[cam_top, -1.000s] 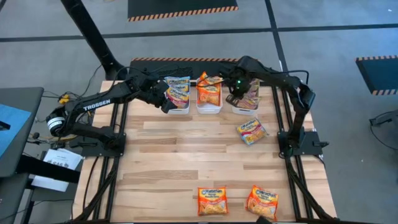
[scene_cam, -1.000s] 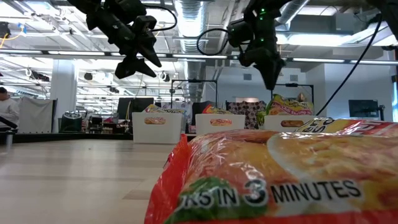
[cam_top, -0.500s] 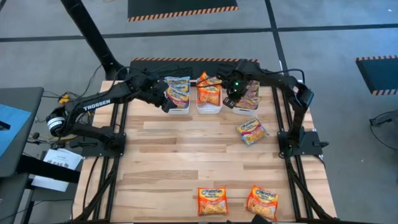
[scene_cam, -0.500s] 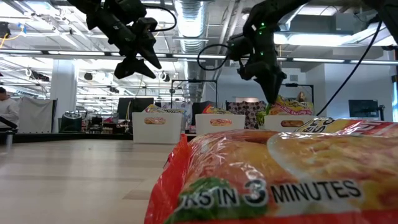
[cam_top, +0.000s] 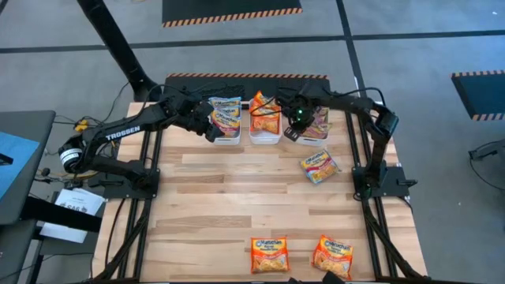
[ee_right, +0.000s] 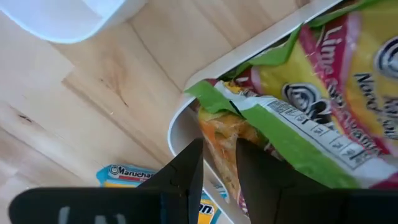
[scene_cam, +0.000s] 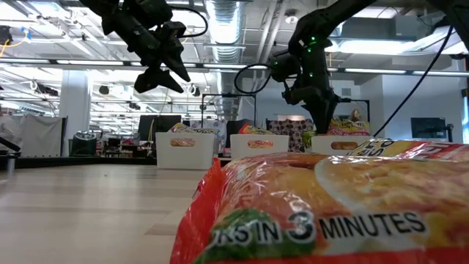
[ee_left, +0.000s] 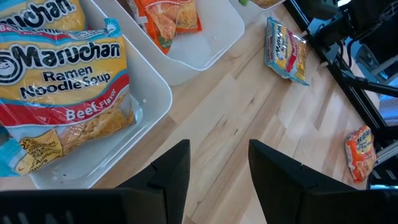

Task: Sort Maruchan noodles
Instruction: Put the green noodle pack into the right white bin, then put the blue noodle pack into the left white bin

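Observation:
Three white trays stand in a row at the table's far edge, all holding Maruchan noodle packets. The left tray (cam_top: 225, 118) holds pale yellow-blue packets (ee_left: 62, 68), the middle tray (cam_top: 265, 118) orange ones, and the right tray (cam_top: 314, 126) green-yellow ones (ee_right: 323, 93). One pale packet (cam_top: 318, 166) lies flat on the wood near the right tray. Two orange packets (cam_top: 270, 255) (cam_top: 332, 255) lie at the near edge. My right gripper (ee_right: 219, 162) is narrowly open, low over the right tray's near-left corner. My left gripper (ee_left: 219, 168) hovers open beside the left tray. My right gripper's fingers (ee_right: 186, 168) come down from above at the near-left corner of the top green-yellow packet (ee_right: 224, 124), which lies in the right tray. I cannot tell whether they touch it.
The right tray's rim (ee_right: 180, 124) runs just under my right gripper. In the low view a near orange packet (scene_cam: 322, 205) fills the foreground. Bare wood lies across the table's middle. Dark frame rails run along both side edges.
My right gripper has come down to low over the right tray's near-left corner and the packet there. The packets have not moved.

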You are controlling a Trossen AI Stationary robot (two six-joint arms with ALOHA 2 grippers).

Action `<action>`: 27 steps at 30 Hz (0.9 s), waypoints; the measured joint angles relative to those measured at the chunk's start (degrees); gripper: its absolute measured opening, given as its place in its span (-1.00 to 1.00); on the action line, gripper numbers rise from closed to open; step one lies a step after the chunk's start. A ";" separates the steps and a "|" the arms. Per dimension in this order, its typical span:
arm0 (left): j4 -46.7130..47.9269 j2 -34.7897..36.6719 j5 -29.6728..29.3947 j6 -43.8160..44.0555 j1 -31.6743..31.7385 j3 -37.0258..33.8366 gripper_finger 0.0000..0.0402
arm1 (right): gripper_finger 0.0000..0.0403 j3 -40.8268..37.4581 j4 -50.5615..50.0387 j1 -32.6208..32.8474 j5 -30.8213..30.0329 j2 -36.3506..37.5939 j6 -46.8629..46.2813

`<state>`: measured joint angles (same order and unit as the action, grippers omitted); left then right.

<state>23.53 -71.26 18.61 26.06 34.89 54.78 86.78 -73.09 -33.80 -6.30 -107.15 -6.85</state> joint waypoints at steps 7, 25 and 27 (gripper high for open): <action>-0.09 0.00 -1.31 0.09 0.02 0.00 -0.26 | -0.41 -1.00 2.83 0.11 0.85 -0.05 0.76; -0.26 0.00 -2.69 -0.13 0.02 0.00 -0.26 | -0.41 13.95 -6.66 2.33 3.43 0.30 0.87; -0.20 0.00 -2.69 -0.13 0.02 0.00 -0.26 | -0.41 15.95 -9.19 2.81 3.43 0.34 1.13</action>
<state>23.33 -71.26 15.92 25.93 34.92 54.78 102.72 -82.29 -31.00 -2.87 -106.80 -5.72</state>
